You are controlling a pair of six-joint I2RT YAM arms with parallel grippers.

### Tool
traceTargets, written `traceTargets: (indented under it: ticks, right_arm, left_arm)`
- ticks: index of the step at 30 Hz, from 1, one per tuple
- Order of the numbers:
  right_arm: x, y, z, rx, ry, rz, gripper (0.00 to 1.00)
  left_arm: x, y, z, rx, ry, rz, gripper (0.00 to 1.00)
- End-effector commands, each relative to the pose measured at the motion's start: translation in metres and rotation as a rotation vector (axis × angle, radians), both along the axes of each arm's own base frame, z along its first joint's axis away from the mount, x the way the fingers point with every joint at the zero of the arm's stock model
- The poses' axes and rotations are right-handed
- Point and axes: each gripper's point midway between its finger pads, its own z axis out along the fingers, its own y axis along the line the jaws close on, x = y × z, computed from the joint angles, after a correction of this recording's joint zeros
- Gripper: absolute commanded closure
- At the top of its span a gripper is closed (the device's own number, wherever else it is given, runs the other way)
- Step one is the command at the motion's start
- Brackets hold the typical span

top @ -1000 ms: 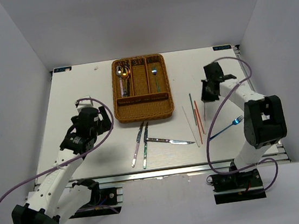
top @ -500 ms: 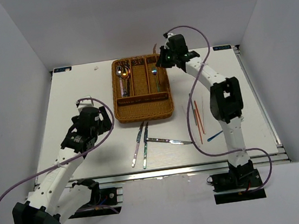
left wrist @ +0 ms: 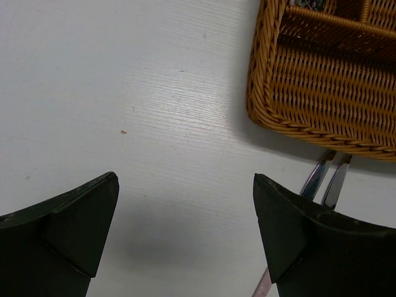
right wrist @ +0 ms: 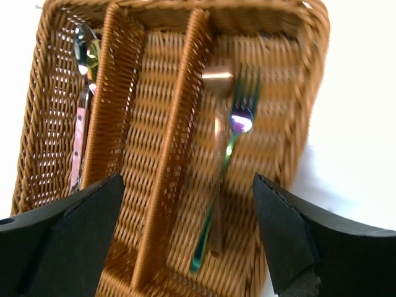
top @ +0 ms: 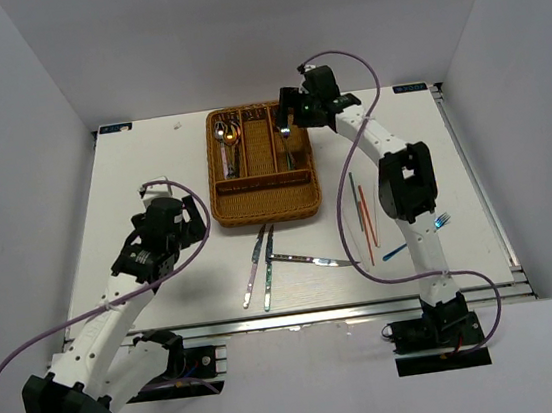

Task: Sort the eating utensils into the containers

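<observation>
The brown wicker tray sits at the back middle of the table. My right gripper hovers open over its right long slot. Below it, an iridescent blue fork lies in that slot with a blurred gold utensil beside it. Spoons rest in the left slot. Three silver knives lie in front of the tray. Green and red chopsticks and a blue fork lie to the right. My left gripper is open and empty, left of the tray.
In the left wrist view, my left gripper is well above bare white table, with the tray's corner and two knife blades to its right. Grey walls stand around the table.
The right arm swung from the right side of the table to above the tray's right slot and its jaws opened. A gold utensil now shows in that slot. The left arm stayed put.
</observation>
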Motion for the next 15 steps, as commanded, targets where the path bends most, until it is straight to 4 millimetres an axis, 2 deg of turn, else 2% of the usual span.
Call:
traceTargets:
  ticks: [1,2,3,4,5,6,7,8,9,10,11,12,13,14,15]
  right_arm:
    - [-0.011,-0.018,0.095,0.011,-0.117,-0.069,0.11]
    - [-0.018,-0.03,0.098,-0.012,-0.095,-0.096,0.11]
    - [-0.03,-0.045,0.119,-0.027,-0.103,-0.133,0.11]
    - [-0.034,-0.074,0.123,-0.097,-0.102,-0.252,0.11]
    - [-0.049,-0.094,0.12,-0.152,-0.063,-0.31,0.11]
    - [-0.072,-0.117,0.156,-0.157,-0.11,-0.38,0.11]
    - [-0.092,-0.15,0.127,-0.255,-0.051,-0.493,0.11]
    - [-0.11,-0.165,0.123,-0.254,-0.019,-0.543,0.11]
    - [-0.14,-0.18,0.143,-0.227,-0.031,-0.56,0.11]
    - [-0.166,-0.195,0.106,-0.254,0.063,-0.571,0.11]
    - [-0.183,-0.203,0.098,-0.214,0.099,-0.624,0.11]
    - [-0.209,-0.216,0.113,-0.174,0.075,-0.659,0.11]
    - [-0.232,-0.237,0.081,-0.22,0.14,-0.719,0.11]
    - [-0.251,-0.251,0.091,-0.201,0.109,-0.773,0.11]
    - [-0.265,-0.266,0.083,-0.222,0.127,-0.837,0.11]
  left_arm:
    - [0.001,-0.002,0.016,-0.013,-0.049,-0.009,0.02]
    - [0.001,-0.001,0.017,-0.013,-0.051,-0.008,0.02]
    - [0.0,0.0,0.018,-0.011,-0.053,-0.005,0.02]
    - [0.0,0.002,0.019,-0.006,-0.058,0.008,0.02]
    - [-0.001,0.004,0.02,-0.004,-0.062,0.015,0.02]
    - [-0.001,0.005,0.021,-0.005,-0.064,0.019,0.02]
    - [-0.001,0.006,0.022,-0.005,-0.069,0.028,0.02]
    - [-0.001,0.011,0.023,0.009,-0.073,0.055,0.02]
    - [-0.002,0.015,0.021,0.023,-0.064,0.077,0.02]
    - [-0.002,0.019,0.023,0.026,-0.07,0.109,0.02]
    - [-0.004,0.028,0.022,0.057,-0.062,0.149,0.02]
    - [-0.004,0.03,0.022,0.06,-0.062,0.164,0.02]
    - [-0.004,0.031,0.024,0.057,-0.066,0.171,0.02]
    - [-0.004,0.027,0.025,0.04,-0.073,0.154,0.02]
    - [-0.004,0.024,0.026,0.027,-0.078,0.138,0.02]
